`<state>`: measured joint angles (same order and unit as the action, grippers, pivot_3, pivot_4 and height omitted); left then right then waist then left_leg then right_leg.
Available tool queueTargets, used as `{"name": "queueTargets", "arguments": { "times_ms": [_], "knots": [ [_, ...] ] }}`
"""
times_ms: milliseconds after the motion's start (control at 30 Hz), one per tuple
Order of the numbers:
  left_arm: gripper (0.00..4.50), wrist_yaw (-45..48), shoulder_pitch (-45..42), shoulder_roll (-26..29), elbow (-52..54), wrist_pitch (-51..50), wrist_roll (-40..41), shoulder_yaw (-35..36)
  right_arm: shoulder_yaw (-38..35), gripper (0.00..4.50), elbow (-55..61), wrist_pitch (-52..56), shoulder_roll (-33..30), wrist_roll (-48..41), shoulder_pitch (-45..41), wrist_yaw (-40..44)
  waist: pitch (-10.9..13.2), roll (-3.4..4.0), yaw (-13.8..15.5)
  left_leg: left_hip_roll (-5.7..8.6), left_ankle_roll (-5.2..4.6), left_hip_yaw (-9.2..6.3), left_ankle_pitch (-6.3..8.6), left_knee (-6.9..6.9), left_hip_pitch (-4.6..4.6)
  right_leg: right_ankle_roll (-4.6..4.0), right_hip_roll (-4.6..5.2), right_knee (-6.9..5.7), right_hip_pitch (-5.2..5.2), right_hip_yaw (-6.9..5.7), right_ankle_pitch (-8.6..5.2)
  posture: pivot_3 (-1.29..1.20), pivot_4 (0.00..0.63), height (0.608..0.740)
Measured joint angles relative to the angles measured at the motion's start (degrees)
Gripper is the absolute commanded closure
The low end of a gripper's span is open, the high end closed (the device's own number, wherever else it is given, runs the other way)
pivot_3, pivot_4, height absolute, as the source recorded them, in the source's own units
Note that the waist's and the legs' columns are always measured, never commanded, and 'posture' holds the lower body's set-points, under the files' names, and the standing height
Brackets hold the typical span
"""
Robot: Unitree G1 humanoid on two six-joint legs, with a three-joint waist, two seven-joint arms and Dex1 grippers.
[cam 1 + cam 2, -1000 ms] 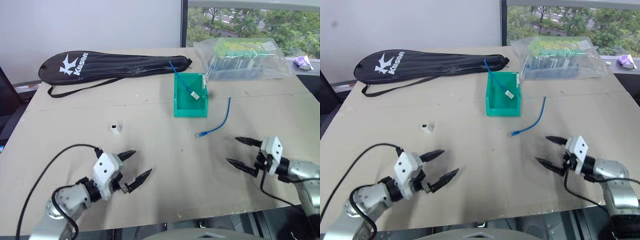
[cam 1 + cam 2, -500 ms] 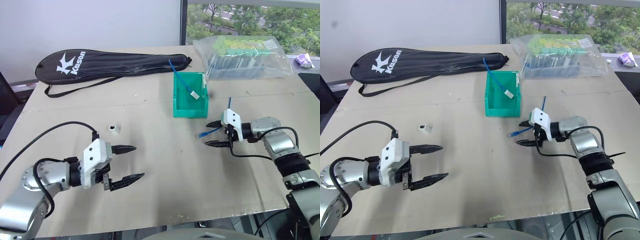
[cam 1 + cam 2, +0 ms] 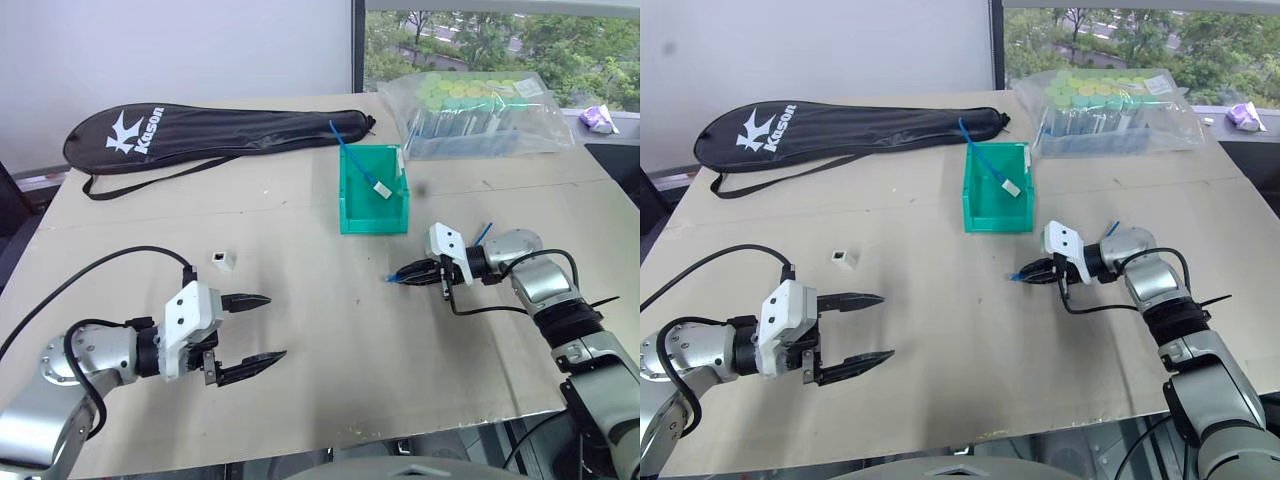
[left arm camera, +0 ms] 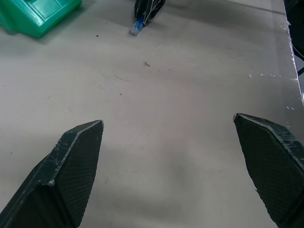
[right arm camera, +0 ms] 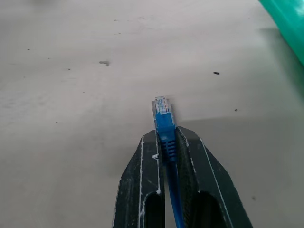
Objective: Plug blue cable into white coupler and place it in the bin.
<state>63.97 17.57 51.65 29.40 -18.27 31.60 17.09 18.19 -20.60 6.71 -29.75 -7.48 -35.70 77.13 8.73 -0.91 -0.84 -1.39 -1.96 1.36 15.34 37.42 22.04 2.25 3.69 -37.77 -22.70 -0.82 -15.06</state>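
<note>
The blue cable (image 3: pixel 392 278) lies on the tan table right of centre, and my right gripper (image 3: pixel 408 272) is shut on it just behind the clear plug. In the right wrist view the plug (image 5: pixel 162 110) sticks out past the closed fingertips (image 5: pixel 142 152), just above the table. The cable's tail (image 3: pixel 484 232) rises behind that wrist. The white coupler (image 3: pixel 220 259) sits alone on the table left of centre. Nearer the front edge, my left gripper (image 3: pixel 272 327) hovers open and empty. The teal bin (image 3: pixel 375 220) stands beyond the cable.
A second blue cable with a white oblong piece (image 3: pixel 384 188) lies in the bin. A black racket bag (image 3: pixel 220 128) stretches across the back left. A clear plastic bag of tubes (image 3: pixel 485 112) sits at the back right. The table's front edge runs close below both arms.
My right gripper swung in from the front right to the cable's plug end and shut on it. The left gripper turned slightly and stayed open.
</note>
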Motion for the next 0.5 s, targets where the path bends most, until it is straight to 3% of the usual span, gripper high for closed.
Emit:
{"name": "queueTargets", "arguments": {
  "times_ms": [200, 367, 500],
  "knots": [
    [0.0, 0.1, -1.2, 0.2, 0.0, 0.0, -0.2, 0.0, 4.5, 4.43, 8.0, 5.9, 5.1, -0.1, 0.8, -0.3, 0.0, 0.01, 0.0, -0.02, 0.0, -0.09, 0.0, 0.0, 0.03, 0.0, 0.01, -0.01, -0.01, 0.0, 0.0, 0.0, 0.15, 0.74],
    [0.0, 0.3, -2.0, 0.3, -0.2, 0.0, -1.1, -0.4, 6.1, 4.43, 6.5, 6.1, 10.2, 2.8, -0.2, -5.7, 0.0, 0.01, 0.0, 0.03, 0.02, -0.04, -0.01, 0.01, 0.01, -0.01, 0.05, -0.01, 0.0, 0.0, 0.0, 0.0, 0.15, 0.74],
    [0.0, 0.5, -2.9, 0.4, -0.3, -0.1, -1.3, -1.5, 6.0, 3.01, 3.9, 4.4, 10.8, 4.9, -2.3, -9.0, 0.0, 0.02, 0.2, 0.09, 0.03, -0.03, -0.02, 0.01, 0.04, -0.01, 0.11, 0.02, 0.0, -0.03, 0.0, 0.0, 0.15, 0.74]
  ]
}}
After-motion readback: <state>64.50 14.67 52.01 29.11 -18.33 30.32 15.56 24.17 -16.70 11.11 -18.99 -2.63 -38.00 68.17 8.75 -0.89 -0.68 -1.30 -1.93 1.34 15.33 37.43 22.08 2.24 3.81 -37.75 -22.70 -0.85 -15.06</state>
